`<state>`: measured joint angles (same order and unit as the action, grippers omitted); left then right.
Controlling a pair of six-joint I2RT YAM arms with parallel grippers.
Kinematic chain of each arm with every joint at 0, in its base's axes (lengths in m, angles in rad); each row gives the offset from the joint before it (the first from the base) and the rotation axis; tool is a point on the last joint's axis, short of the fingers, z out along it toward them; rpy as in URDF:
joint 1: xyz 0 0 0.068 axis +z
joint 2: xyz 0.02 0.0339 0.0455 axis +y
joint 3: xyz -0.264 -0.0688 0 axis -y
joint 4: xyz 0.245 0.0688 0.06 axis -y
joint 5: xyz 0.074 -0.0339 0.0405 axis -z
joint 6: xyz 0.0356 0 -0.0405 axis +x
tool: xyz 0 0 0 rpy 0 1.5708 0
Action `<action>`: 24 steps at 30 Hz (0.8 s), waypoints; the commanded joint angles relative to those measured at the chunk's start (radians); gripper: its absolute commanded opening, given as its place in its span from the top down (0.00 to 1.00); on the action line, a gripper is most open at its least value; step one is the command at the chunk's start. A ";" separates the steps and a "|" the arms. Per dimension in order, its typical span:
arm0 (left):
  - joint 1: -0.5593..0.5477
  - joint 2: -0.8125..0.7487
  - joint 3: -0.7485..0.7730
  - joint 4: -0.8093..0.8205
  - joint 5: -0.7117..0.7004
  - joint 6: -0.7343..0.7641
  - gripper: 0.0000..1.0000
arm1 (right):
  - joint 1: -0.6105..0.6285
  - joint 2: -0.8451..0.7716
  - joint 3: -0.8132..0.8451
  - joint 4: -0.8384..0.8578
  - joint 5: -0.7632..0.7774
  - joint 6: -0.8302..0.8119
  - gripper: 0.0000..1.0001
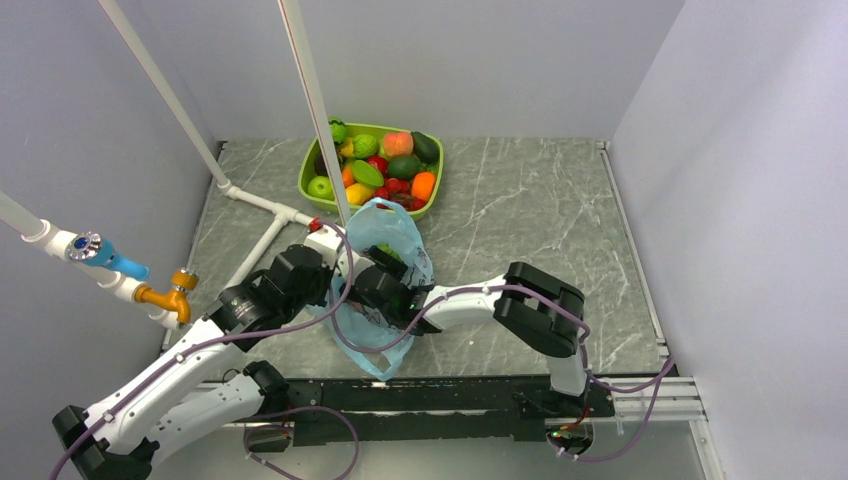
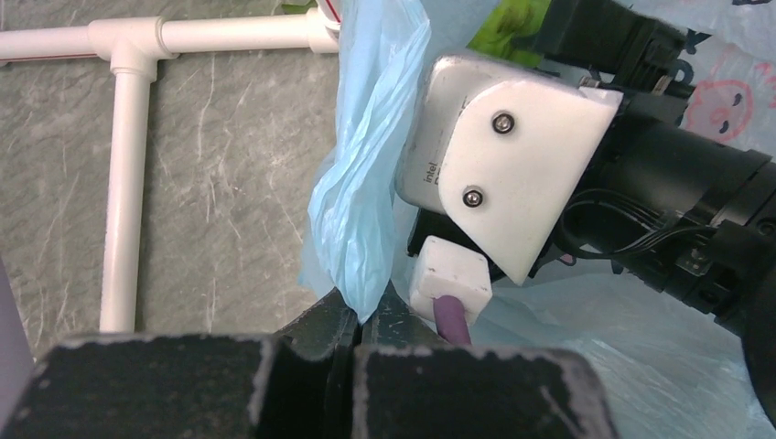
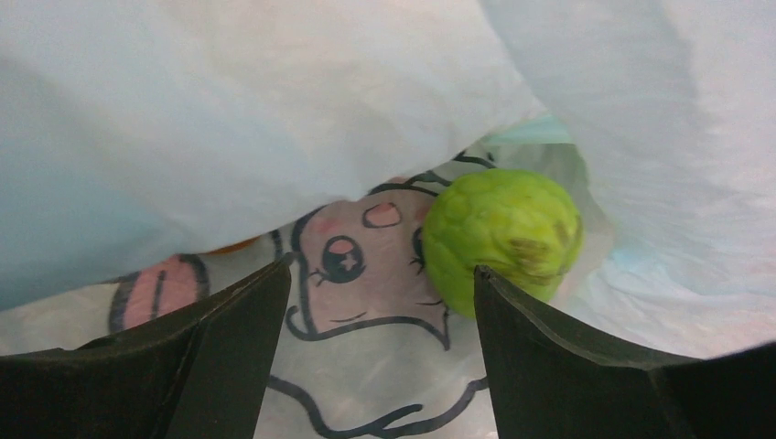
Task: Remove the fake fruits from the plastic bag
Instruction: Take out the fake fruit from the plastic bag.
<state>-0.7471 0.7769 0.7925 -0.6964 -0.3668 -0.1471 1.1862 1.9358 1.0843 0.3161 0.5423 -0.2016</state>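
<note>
The light blue plastic bag (image 1: 392, 232) lies mid-table with cartoon drawings on it. My left gripper (image 2: 366, 315) is shut on a bunched fold of the bag's edge (image 2: 366, 201), holding it up. My right gripper (image 3: 382, 270) is inside the bag, open, with only printed plastic between its fingers. A bumpy green fake fruit (image 3: 501, 233) rests just past the right fingertip (image 3: 494, 293), touching or nearly touching it. A sliver of orange (image 3: 229, 245) peeks from under the bag's upper layer. From above, my right gripper (image 1: 385, 288) is seen pushed into the bag's mouth.
A lime-green tray (image 1: 308, 178) full of toy fruits and vegetables stands at the back, just behind the bag. White pipes (image 1: 255, 200) run along the table's left side, with a tap (image 1: 165, 296) at the near left. Grey walls close in both sides.
</note>
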 commanded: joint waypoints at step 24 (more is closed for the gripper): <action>-0.008 0.050 0.009 0.015 0.030 -0.007 1.00 | -0.137 0.111 0.090 0.077 -0.015 -0.011 0.25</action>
<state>-0.7448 0.8230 0.7925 -0.6998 -0.3714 -0.1474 1.0527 2.0598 1.1458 0.3725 0.5491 -0.2691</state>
